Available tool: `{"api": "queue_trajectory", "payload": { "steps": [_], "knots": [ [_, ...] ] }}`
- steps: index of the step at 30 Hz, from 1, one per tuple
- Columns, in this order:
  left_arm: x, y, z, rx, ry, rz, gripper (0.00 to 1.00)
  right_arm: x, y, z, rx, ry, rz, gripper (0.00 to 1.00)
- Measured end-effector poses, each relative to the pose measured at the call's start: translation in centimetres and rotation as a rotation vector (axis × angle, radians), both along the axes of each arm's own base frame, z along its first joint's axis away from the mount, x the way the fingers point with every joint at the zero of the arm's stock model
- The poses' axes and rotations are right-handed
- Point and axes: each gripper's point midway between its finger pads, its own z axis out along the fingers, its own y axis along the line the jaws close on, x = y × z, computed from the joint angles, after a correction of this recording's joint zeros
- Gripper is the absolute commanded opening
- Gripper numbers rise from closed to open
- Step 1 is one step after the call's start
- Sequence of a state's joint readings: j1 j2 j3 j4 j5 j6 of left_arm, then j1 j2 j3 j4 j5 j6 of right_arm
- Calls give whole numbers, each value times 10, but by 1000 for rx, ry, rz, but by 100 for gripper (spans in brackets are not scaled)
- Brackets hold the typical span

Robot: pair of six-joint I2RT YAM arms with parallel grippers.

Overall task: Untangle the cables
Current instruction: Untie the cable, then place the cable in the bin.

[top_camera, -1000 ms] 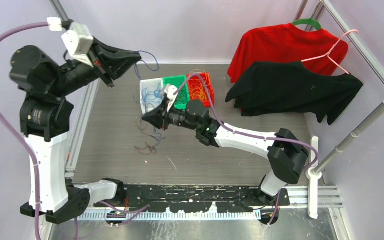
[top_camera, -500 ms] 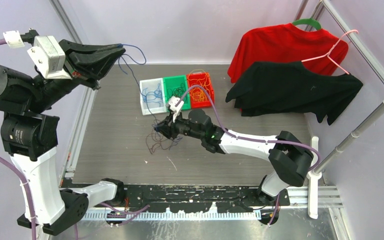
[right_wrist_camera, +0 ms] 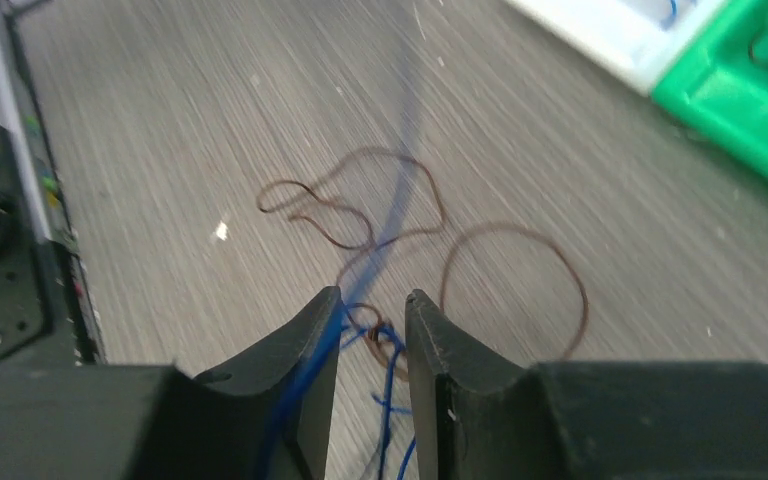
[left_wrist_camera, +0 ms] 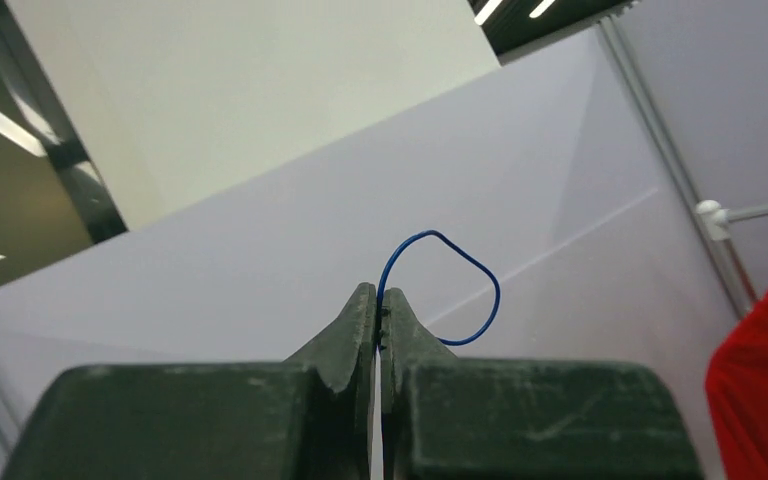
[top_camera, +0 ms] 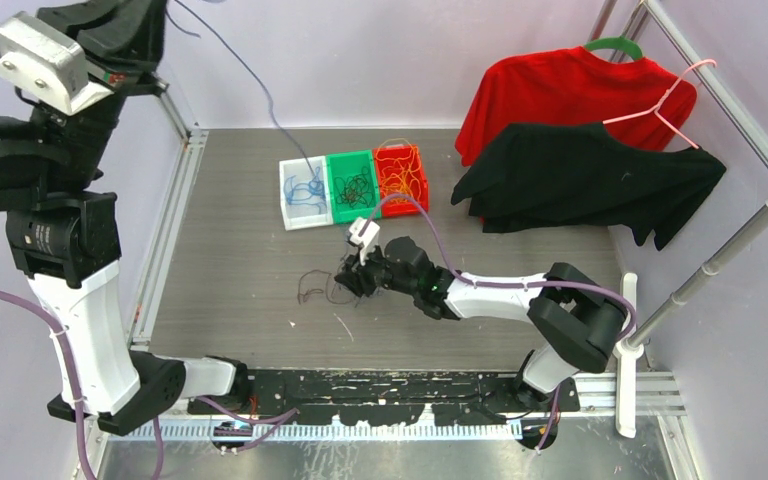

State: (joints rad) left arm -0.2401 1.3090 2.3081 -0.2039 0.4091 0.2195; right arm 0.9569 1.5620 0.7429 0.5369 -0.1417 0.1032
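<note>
Cables (right_wrist_camera: 378, 335): thin floppy wires, partly sorted.

Done: blue, dark and orange strands lie by colour in the white bin (top_camera: 284, 195), green bin (top_camera: 358, 217) and red bin (top_camera: 422, 180) at the far side of the table (top_camera: 230, 230).

Left: one blue cable (left_wrist_camera: 430, 233) and one brown cable (right_wrist_camera: 508, 226), joined in a small knot on the table near the bins. Judged well along, with this pair outstanding.

Left arm: reared high at far left. The left gripper (left_wrist_camera: 378, 300) is pinched tight on the blue cable, which slants down past the white bin toward the knot.

Right arm: stretched low across the table. The right gripper (right_wrist_camera: 372, 295) sits at the knot, jaws slightly apart, with the blue strand lying along one finger and nothing clamped.
</note>
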Motion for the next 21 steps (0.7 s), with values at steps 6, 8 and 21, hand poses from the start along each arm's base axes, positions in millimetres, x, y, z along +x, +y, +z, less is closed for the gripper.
{"api": "queue_trajectory", "payload": {
  "steps": [6, 8, 21],
  "knots": [
    [-12, 26, 31, -74, -160, 136, 0, 3, -26, -29, -61, 38, -61, 45],
    [-14, 32, 37, -90, -188, 168, 0, 5, -29, -25, -53, 34, -75, 49],
    [21, 27, 0, -22, -112, 222, 0, 10, -28, 31, 79, -7, -109, 57]
  ]
}}
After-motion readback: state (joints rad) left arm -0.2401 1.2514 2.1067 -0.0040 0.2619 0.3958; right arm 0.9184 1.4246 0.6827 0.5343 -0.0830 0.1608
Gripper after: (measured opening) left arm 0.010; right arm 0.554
